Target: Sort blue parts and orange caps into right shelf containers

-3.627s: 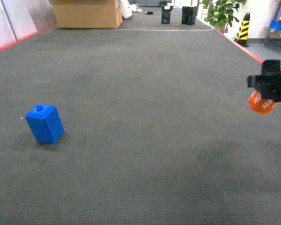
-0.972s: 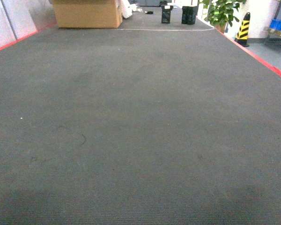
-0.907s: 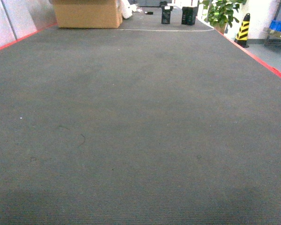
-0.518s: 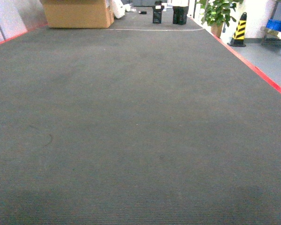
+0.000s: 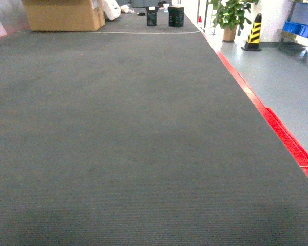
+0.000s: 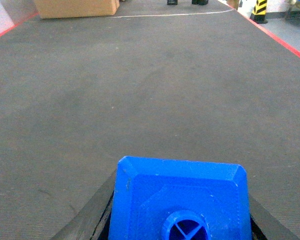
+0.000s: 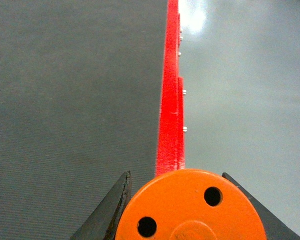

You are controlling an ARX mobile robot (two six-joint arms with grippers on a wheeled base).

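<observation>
In the left wrist view a blue part (image 6: 180, 187), seen end-on with a round hole in its face, fills the bottom centre. My left gripper (image 6: 181, 212) is shut on it, one black finger (image 6: 92, 220) on each side. The right wrist view shows an orange cap (image 7: 190, 207) with small holes in its face, and my right gripper (image 7: 182, 197) is shut on it above the carpet's red edge. In the head view neither gripper shows. The blue right shelf containers (image 5: 301, 28) sit on the steel shelf (image 5: 292, 38) at the far top right.
Dark grey carpet (image 5: 118, 143) spreads ahead, bounded on the right by a red border (image 5: 277, 130) with smooth grey floor (image 5: 292, 87) beyond. A cardboard box (image 5: 64, 14), two black boxes (image 5: 175, 16), a potted plant (image 5: 230, 18) and a striped cone (image 5: 254, 32) stand far off.
The head view has swung to the right, bringing the red border and grey floor into sight. The blue part seen earlier on the carpet and the right gripper with the cap have left that view.
</observation>
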